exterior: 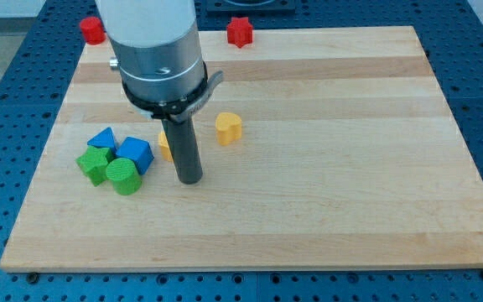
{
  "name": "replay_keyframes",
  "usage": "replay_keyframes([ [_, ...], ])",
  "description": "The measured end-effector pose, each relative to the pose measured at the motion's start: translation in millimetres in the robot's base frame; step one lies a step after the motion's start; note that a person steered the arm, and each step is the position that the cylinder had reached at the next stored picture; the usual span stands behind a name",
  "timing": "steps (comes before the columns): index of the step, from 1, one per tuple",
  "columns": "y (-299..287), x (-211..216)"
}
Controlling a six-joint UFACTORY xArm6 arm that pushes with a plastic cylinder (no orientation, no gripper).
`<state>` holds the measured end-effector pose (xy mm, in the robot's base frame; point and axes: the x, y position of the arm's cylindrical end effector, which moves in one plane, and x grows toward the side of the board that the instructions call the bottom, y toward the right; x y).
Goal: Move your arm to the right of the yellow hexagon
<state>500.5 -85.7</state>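
Yellow hexagon (229, 127), two blue blocks (134, 153), two green blocks (124, 176), red blocks (239, 31), pale wooden board (325, 168).

Blue pegboard bench (7, 75) around wooden board (350, 168)

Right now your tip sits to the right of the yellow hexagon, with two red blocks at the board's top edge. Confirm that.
Yes: in the camera view my tip sits to the right of the yellow hexagon, nearer the view's bottom. The two red blocks are at the board's top edge.

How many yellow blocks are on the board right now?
2. One yellow heart sits right of my tip. Another yellow block peeks out left of the rod, mostly hidden behind it. Others may be hidden.
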Motion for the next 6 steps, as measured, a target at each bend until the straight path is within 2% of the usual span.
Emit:
replay_keyframes([
  [4,0.0,-44.1],
  [6,0.0,-48.4],
])
